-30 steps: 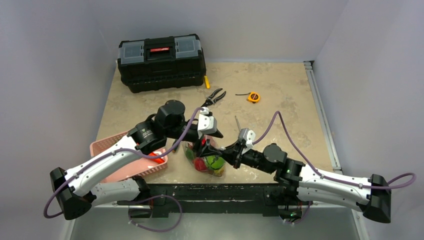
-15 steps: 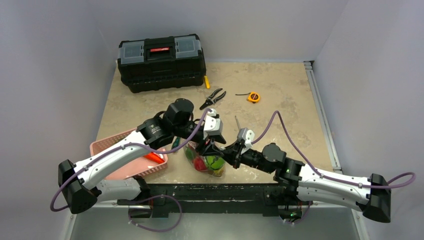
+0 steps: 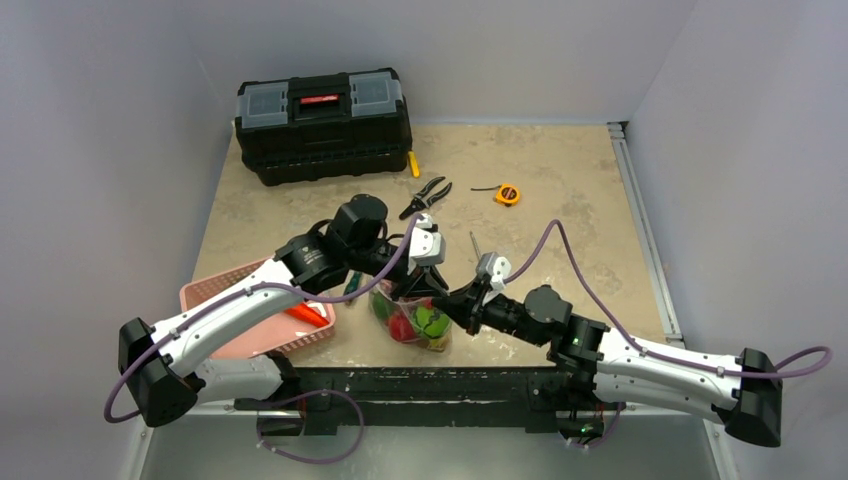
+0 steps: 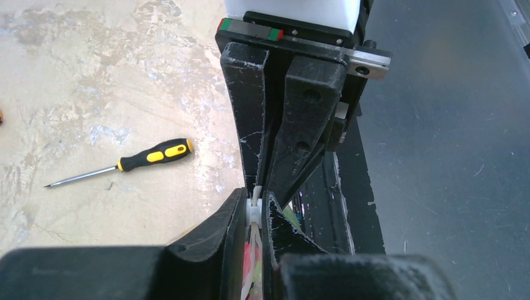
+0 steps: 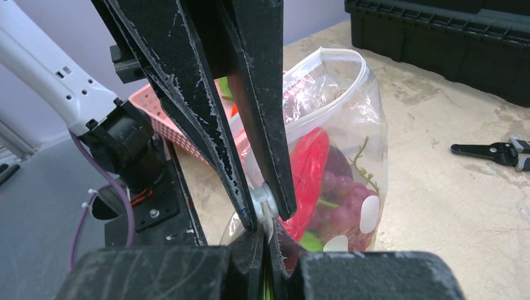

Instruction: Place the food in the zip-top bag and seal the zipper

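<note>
Left pincer (image 4: pixel 255 203): narrow, pinching the whitish zipper (image 5: pixel 340 55). Right pincer (image 5: pixel 267 232): clamped on the same strip, tip to tip with my left. Zip-top bag (image 5: pixel 350 137) stands upright on the table (image 3: pixel 560 190), just beside the pink basket (image 3: pixel 215 295), with food (image 5: pixel 312 162) inside. Beyond the pinch the mouth gapes.

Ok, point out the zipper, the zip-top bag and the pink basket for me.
zipper (image 5: pixel 344 52): right wrist view, on the whitish strip along the bag's top edge.
zip-top bag (image 5: pixel 370 125): right wrist view, on its clear side wall.
pink basket (image 3: pixel 210 287): top view, on its far rim.
</note>
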Robot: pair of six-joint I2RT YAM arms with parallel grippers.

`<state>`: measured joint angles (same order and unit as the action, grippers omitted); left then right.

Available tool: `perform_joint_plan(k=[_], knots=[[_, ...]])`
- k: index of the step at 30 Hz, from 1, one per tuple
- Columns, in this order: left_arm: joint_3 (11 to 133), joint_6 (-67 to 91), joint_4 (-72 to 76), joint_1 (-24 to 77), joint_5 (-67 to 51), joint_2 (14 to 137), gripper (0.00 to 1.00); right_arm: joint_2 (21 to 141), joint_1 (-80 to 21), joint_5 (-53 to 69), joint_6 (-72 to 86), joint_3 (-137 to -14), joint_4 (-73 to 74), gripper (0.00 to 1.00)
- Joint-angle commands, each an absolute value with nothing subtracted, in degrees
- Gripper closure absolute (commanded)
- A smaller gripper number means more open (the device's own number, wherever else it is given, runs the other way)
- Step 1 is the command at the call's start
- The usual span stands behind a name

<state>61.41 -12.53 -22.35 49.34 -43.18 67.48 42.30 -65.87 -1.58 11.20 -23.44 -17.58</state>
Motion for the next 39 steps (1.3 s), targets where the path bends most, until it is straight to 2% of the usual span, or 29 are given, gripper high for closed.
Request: perform_joint_plan(k=[1, 9, 22, 24, 29, 33, 36, 39], knots=[[62.44, -11.84, -22.24, 48.0, -41.56, 66.66, 1.0, 42.37, -65.92, -2.54, 14.83, -25.27, -23.41, 1.0], [63.07, -11.49, -23.26, 47.94, -44.26, 67.67, 1.0, 40.92, -65.92, -5.59, 20.78, -25.33, -26.98, 1.0], [60.52, -10.78, -23.77, 44.11, -47.2, 65.2, 1.0, 36.04, -65.92, -13.66, 23.67, -25.2, -23.99, 1.0], [60.31, -10.05, -23.43, 43.32, -48.2, 65.07, 1.0, 35.94, -65.93, -12.37, 23.26, -24.96, -24.42, 1.0], [60.83, -5.74, -19.93, 42.72, -51.09, 64.74, 1.0, 37.2, -65.92, -0.55, 15.12, -26.4, -20.99, 1.0], [61.75, -3.84, -18.91, 42.71, -53.2, 64.74, 1.0, 38.7, -65.87, 1.82, 11.48, -28.74, -14.8, 0.88], [62.2, -3.52, -19.36, 42.71, -53.96, 64.48, 1.0, 40.23, -65.92, 2.37, 10.2, -29.73, -14.46, 0.68], [62.14, -3.43, -19.58, 42.77, -53.98, 64.17, 1.0, 42.88, -65.92, 3.04, 9.91, -30.89, -15.37, 0.64]])
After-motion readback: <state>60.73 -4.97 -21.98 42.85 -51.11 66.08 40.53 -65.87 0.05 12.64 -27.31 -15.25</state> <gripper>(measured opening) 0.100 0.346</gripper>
